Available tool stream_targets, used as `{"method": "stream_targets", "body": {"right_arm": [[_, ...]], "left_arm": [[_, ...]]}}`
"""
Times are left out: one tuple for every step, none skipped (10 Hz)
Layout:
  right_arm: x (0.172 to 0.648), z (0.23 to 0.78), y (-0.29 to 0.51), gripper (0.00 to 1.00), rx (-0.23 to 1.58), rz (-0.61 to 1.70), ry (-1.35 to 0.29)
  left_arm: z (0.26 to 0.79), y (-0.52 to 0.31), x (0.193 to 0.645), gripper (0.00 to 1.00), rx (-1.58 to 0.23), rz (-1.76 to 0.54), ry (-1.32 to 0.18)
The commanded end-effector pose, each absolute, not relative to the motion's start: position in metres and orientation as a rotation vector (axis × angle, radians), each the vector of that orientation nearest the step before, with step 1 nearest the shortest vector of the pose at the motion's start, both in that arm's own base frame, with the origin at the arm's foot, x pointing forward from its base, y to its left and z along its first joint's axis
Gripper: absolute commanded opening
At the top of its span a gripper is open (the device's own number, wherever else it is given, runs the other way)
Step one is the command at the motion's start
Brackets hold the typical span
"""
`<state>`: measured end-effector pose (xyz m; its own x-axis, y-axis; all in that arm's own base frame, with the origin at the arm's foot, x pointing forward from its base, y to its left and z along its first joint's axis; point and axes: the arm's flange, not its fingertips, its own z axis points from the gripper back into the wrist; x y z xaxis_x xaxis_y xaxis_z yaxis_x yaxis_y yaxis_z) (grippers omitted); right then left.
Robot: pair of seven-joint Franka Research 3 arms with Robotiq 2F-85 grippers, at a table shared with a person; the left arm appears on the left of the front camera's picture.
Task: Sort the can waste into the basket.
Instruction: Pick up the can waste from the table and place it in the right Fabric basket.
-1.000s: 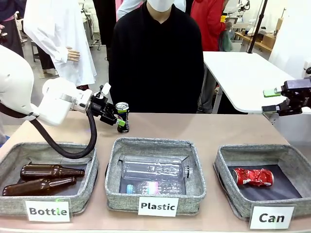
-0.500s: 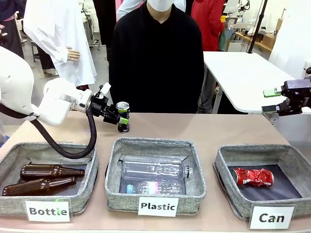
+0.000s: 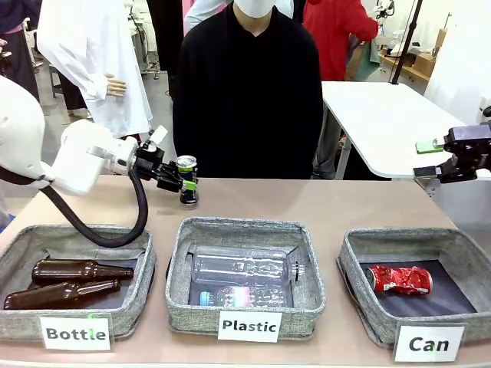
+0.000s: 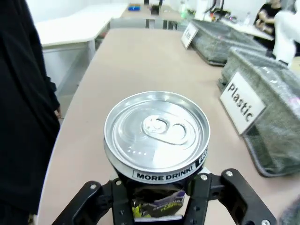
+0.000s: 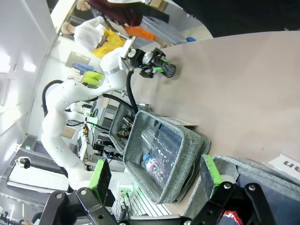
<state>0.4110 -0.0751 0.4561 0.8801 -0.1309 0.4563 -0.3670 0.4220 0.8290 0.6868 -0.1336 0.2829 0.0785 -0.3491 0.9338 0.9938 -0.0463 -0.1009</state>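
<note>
Black can held, red can binned

Black can [image 3: 187,180] is sitting clamped in the left gripper [image 3: 184,184] over the far-left tabletop. Red can [image 3: 400,279] is lying in the right basket [image 3: 360,303] marked "Can". Right gripper [image 3: 431,159] is hovering far right, fingers apart.

Bright, even indoor light falls from above — shadows on the table [image 3: 368,203] are faint and soft. Just ahead of the left gripper [image 4: 157,199], the can [image 4: 157,133] shows a broad sheen on its silver lid, in sharp focus; the baskets [image 4: 269,117] farther off go soft. Both wrist views bend straight lines near their edges — wide-angle distortion. The front view is crisp throughout.
</note>
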Motion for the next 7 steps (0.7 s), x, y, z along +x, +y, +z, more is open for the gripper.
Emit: {"method": "stream_targets", "body": {"right_arm": [[0.409, 0.457, -0.076, 1.00, 1.137, 0.170, -0.505], [0.409, 0.457, -0.076, 1.00, 1.137, 0.170, -0.505], [0.409, 0.457, -0.076, 1.00, 1.137, 0.170, -0.505], [0.409, 0.457, -0.076, 1.00, 1.137, 0.170, -0.505], [0.409, 0.457, -0.076, 1.00, 1.137, 0.170, -0.505], [0.409, 0.457, -0.076, 1.00, 1.137, 0.170, -0.505], [0.409, 0.457, -0.076, 1.00, 1.137, 0.170, -0.505]], "left_arm": [[0.333, -0.094, 0.659, 0.00, -1.112, -1.301, -0.730], [0.358, -0.072, 0.639, 0.00, -1.149, -1.326, -0.653], [0.373, -0.056, 0.618, 0.00, -1.089, -1.307, -0.571], [0.394, -0.034, 0.583, 0.00, -1.076, -1.336, -0.488], [0.403, -0.021, 0.554, 0.00, -1.026, -1.368, -0.468], [0.407, -0.010, 0.514, 0.00, -0.936, -1.403, -0.479], [0.403, -0.006, 0.475, 0.00, -0.885, -1.484, -0.420]]}}
